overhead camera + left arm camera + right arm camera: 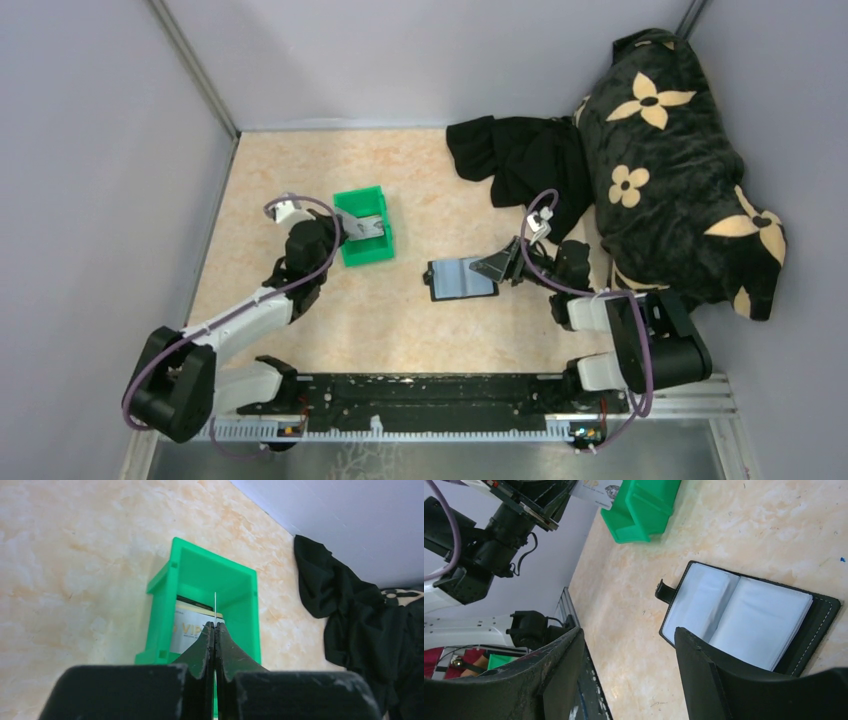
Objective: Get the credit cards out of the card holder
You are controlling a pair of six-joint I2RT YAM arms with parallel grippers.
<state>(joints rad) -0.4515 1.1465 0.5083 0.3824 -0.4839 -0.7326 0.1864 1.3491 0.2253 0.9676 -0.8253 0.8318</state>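
The left hand (215, 629) is pinching tightly shut on a pale credit card (366, 227). It is holding the card on edge over the green bin (162, 615), which is sitting toward ten o'clock on the bench (300, 170). A second credit card (190, 627), cream with gold VIP lettering, is lying inside that bin. The right hand (626, 640) is hanging with its fingers spread wide, gripping nothing, at the three o'clock edge of the card holder (744, 615). The card holder is lying open near the bench's centre, with its glossy sleeves facing up and its tab pointing to nine o'clock. A black cloth (520, 160) is lying at one o'clock, beside a dark flowered cushion (680, 170) at three o'clock.
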